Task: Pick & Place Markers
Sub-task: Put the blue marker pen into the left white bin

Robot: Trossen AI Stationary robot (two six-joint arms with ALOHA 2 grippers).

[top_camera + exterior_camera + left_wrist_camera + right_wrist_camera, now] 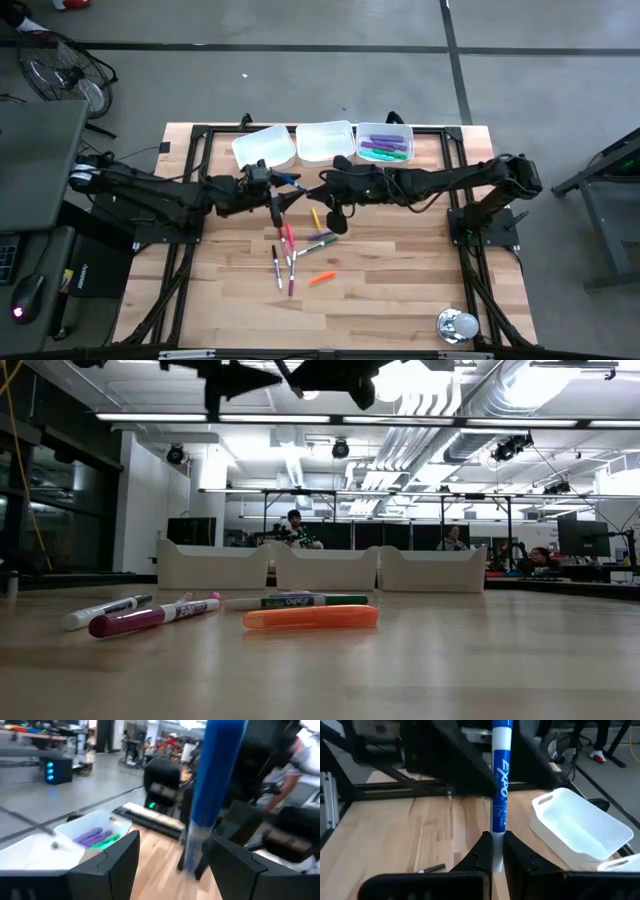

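We see a blue marker with a white barrel (499,775) held up in the air above the middle of the wooden table (400,300). Our right gripper (493,851) is clenched on its bottom end. Our left gripper (172,857) is right there too, fingers spread wide around the marker but not squeezing it.

We think the marker could tip or slip, because only its end is pinched. The two grippers are very near and could bump.

More markers (292,255) lie just below us. Three white plastic trays (326,141) sit near the far edge. The near half of the table has open room.
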